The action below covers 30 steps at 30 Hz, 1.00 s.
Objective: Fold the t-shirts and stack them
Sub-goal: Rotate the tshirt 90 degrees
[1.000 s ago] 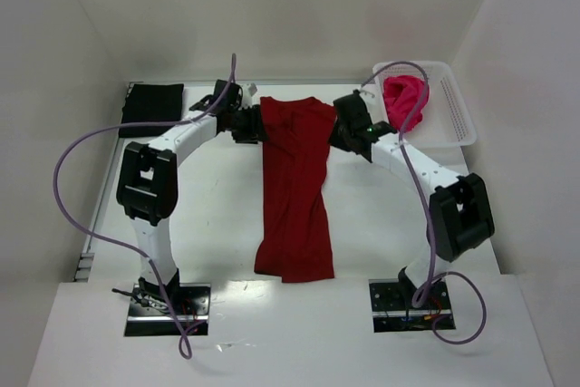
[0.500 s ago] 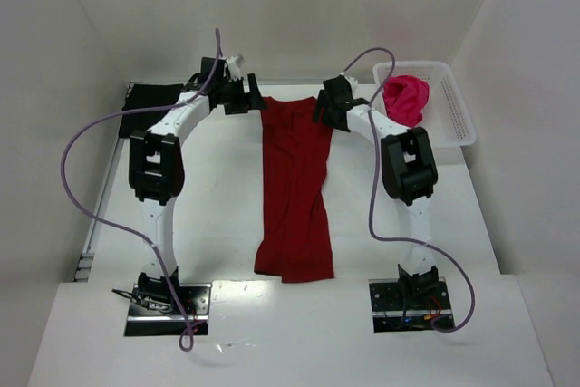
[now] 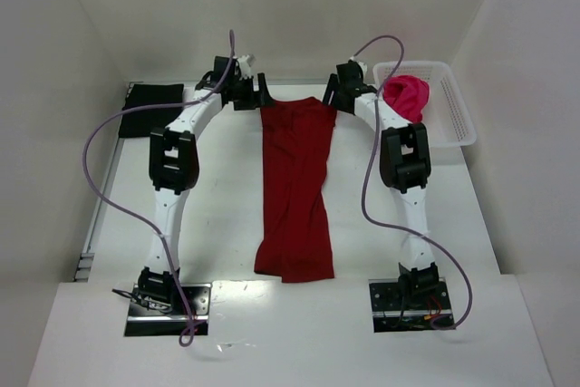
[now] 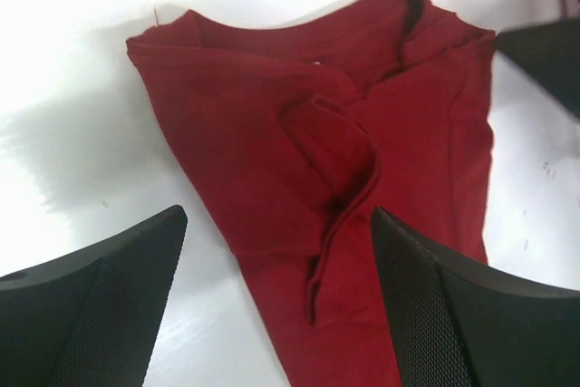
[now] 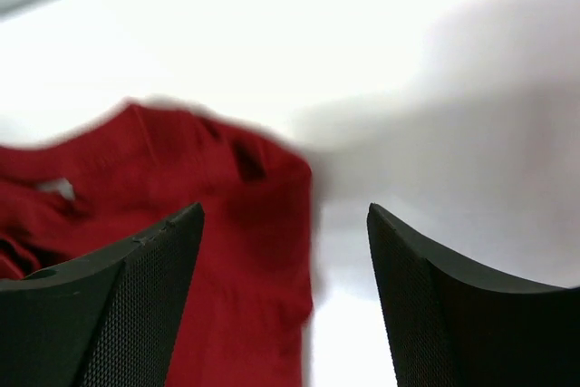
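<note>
Lying lengthwise down the middle of the worktop point(image 3: 208, 224) in the top view, the crimson t-shirt point(image 3: 294, 188) forms a long narrow strip running from 12 o'clock to 6 o'clock. The left gripper point(image 3: 258, 95) hangs by its far corner at 11 o'clock and the right gripper point(image 3: 333, 95) by the far corner at 1 o'clock. Both have their jaws spread wide and hold nothing. The black t-shirt point(image 3: 151, 109) rests folded at 10 o'clock, well apart from the crimson one. The pink t-shirt point(image 3: 406, 97) sits bunched in the white basket point(image 3: 458, 120) at 2 o'clock.

From the left wrist, the left gripper point(image 4: 276, 219) shows two dark fingers point(image 4: 100, 314) set far apart above the crimson t-shirt point(image 4: 254, 133). The cloth's top end is rumpled, with a raised fold at centre and the collar edge towards 1 o'clock.

From the right wrist, the picture is blurred. The right gripper point(image 5: 283, 215) is likewise wide with nothing between its jaws, and a corner of the crimson t-shirt point(image 5: 181, 169) lies towards 9 o'clock on the white worktop point(image 5: 435, 61).
</note>
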Each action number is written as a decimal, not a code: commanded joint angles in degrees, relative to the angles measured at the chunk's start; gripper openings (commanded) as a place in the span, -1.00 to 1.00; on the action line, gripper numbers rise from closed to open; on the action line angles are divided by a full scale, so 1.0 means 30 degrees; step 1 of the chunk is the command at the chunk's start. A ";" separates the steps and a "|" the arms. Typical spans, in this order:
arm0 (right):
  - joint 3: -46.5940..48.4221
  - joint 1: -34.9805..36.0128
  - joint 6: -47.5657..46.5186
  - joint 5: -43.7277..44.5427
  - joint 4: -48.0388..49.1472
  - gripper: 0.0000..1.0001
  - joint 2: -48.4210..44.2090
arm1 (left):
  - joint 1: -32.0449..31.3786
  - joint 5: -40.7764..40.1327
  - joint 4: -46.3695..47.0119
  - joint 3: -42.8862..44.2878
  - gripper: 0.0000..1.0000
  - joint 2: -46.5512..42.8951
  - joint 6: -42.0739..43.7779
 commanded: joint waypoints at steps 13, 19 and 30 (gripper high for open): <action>0.2520 -0.0045 -0.1439 -0.2944 -0.0316 0.26 0.2243 | 0.0161 0.0726 -0.1456 0.3490 0.65 0.2733 0.0510; 0.2518 -0.0045 -0.1615 -0.2944 0.0385 -0.12 0.2418 | 0.0161 0.1138 -0.2154 0.5305 0.23 0.4110 -0.0077; 0.6061 -0.0045 -0.1265 -0.2944 -0.0638 -0.65 0.4175 | 0.0161 -0.0151 -0.3302 0.8295 -0.07 0.5664 -0.0077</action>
